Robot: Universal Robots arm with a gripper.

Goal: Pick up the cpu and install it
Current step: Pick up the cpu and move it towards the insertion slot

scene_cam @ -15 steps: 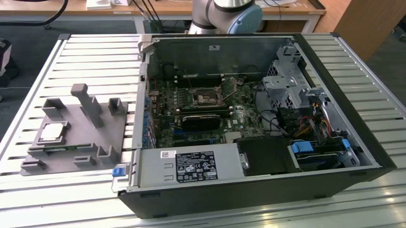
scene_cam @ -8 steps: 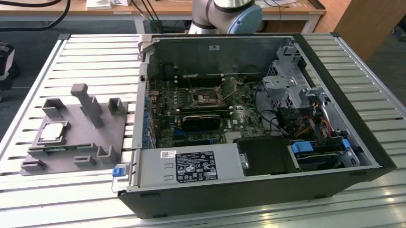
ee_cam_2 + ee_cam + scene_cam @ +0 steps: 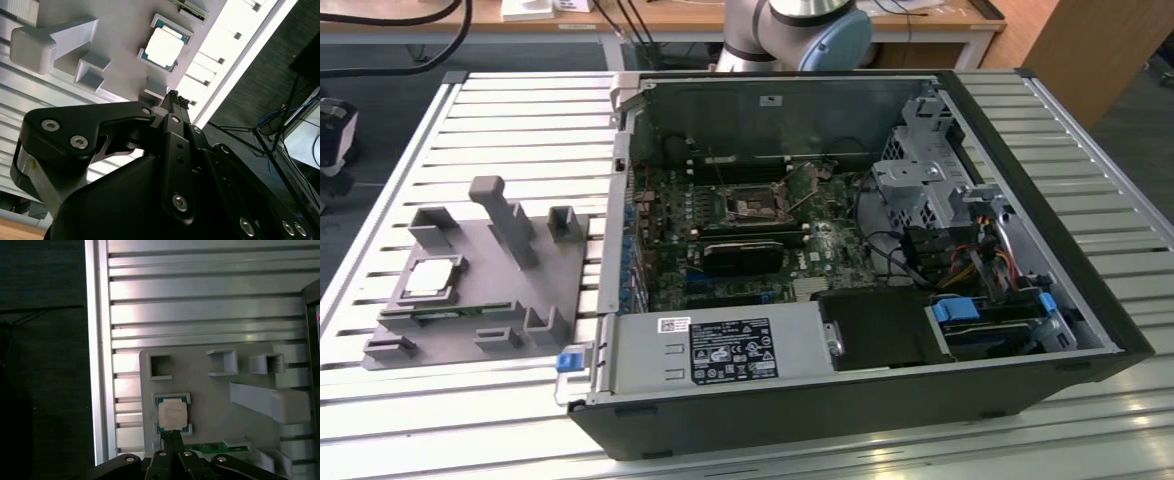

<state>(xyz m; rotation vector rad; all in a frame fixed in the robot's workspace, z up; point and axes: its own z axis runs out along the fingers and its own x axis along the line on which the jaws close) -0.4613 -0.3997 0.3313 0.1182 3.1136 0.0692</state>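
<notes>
**Jaws clenched and empty over the cpu in its pocket**

In both wrist views the jaws are pressed together with nothing between them. Their dark fingertips (image 3: 172, 438) meet in a narrow point that lines up with one edge of the cpu (image 3: 172, 413). The pictures do not show how high the tips stand above it.

The cpu lies flat in a shallow framed pocket on a grey fixture plate (image 3: 210, 405). A small open-sided bracket stands just beside the pocket. A green circuit strip (image 3: 215, 446) lies close on another side, and a tall grey post (image 3: 270, 402) rises further across the plate. The room straight above the chip is open.

The pocket is near the plate's outer edge. Beyond that edge come a few slats of the ribbed metal worktop (image 3: 200, 315), then the worktop's rim and dark floor.

The cpu has a pale, shiny square lid with a thin darker teal border around it.

In the exterior view the plate is at the left of the frame. The open computer case (image 3: 854, 410) takes up the centre and right, its near wall just beside the plate. The motherboard socket (image 3: 754, 207) is deep inside the case, ringed by walls and cables.
</notes>
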